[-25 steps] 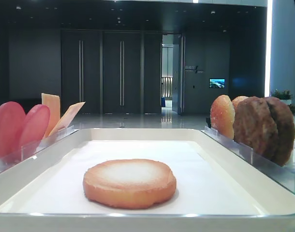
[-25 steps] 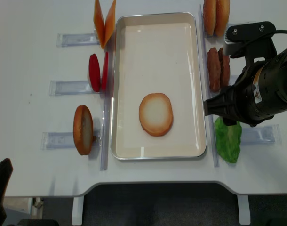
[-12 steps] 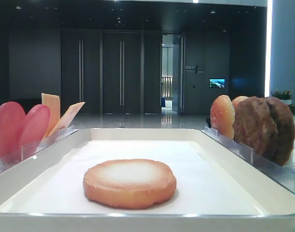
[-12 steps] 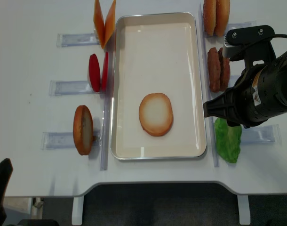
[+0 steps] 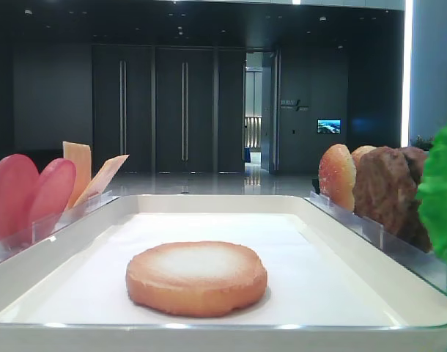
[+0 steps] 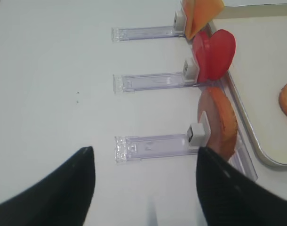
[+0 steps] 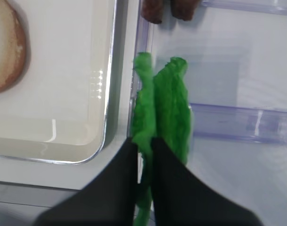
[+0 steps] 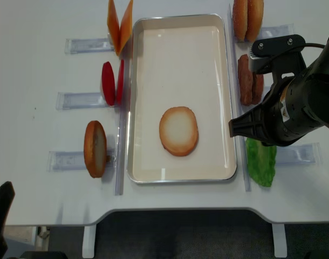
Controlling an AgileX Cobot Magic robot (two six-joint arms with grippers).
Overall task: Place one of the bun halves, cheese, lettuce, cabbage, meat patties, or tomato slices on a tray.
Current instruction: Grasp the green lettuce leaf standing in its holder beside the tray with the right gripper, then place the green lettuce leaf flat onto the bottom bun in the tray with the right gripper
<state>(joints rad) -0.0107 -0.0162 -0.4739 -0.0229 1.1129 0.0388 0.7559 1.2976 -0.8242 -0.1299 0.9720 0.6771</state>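
In the right wrist view my right gripper (image 7: 144,149) is shut on the edge of a bright green lettuce (image 7: 144,110) leaf. A second green leaf (image 7: 172,108) stands right beside it. Both are just outside the white tray (image 7: 104,136). From above, the right arm covers only the top edge of the lettuce (image 8: 261,164). One bun half (image 8: 178,130) lies flat on the tray (image 8: 178,17). My left gripper (image 6: 146,188) hangs open over bare table beside an upright bun half (image 6: 222,120). Cabbage is out of view.
Clear holders flank the tray. Cheese (image 8: 120,24), tomato slices (image 8: 108,83) and a bun half (image 8: 94,149) stand on the left. Two bun halves (image 8: 247,19) and meat patties (image 8: 250,80) stand on the right. The table's front edge is close below the tray.
My right gripper has shut on the lettuce leaf. The arm has shifted slightly toward the tray. The leaf now shows at the right edge of the low front view.
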